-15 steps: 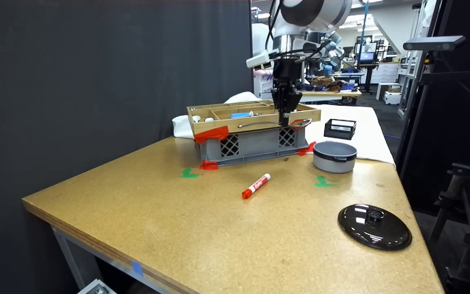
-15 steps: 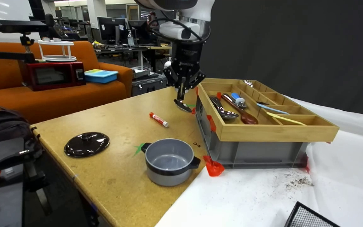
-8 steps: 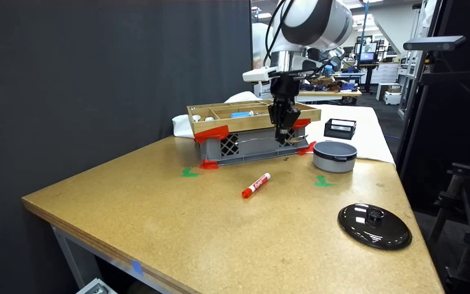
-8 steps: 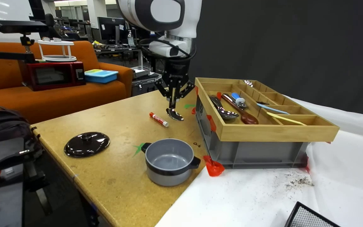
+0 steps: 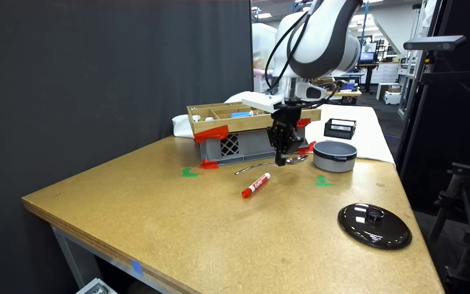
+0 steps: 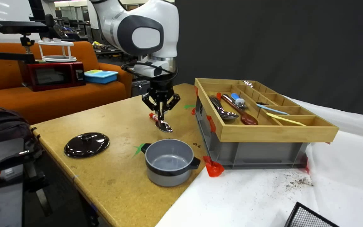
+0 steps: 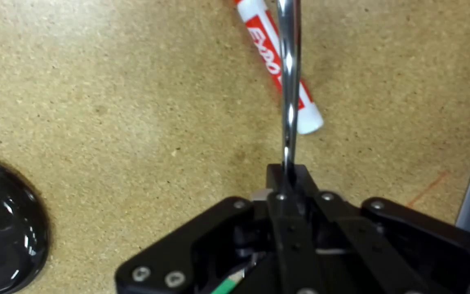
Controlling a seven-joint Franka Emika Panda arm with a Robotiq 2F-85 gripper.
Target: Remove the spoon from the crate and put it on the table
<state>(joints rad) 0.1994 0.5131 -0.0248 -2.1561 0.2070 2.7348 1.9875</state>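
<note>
The Robotiq gripper point(image 7: 287, 175) pointed down over the tan tabletop point(image 5: 218, 228), its 2 fingertips pressed together on the thin handle of a shiny metal spoon point(image 7: 290, 81), pinching it on the stretch near the bowl. The spoon was outside the grey plastic crate point(image 6: 263, 154), on the side of the bare tabletop; it hung a few centimetres above it. In the wrist view its handle crossed over a red-and-white Expo marker point(image 7: 265, 49) lying on the tabletop. In an exterior view the bowl end was turned toward a grey pot point(image 5: 335, 159) with a black band, which stood near a corner of the crate.

On top of the crate sat a wooden compartment tray point(image 6: 279, 135). Its long compartment nearest the spoon held metal utensils point(image 6: 227, 114), a brown wooden spoon point(image 6: 247, 118) and a blue-handled utensil point(image 6: 238, 99). A pale blue utensil point(image 6: 273, 109) and a yellow utensil point(image 6: 285, 119) lay at the smaller compartments on the far side. Red tape point(image 5: 212, 134) showed at the corners of the tray and crate in both exterior views.

A glossy black lid point(image 5: 374, 226) lay knob up near the tabletop's edge, well apart from the spoon. There were 2 green tape marks point(image 5: 323, 181) on the tabletop. A black mesh box point(image 5: 340, 129) stood on a white sheet point(image 5: 367, 134) behind the pot.
</note>
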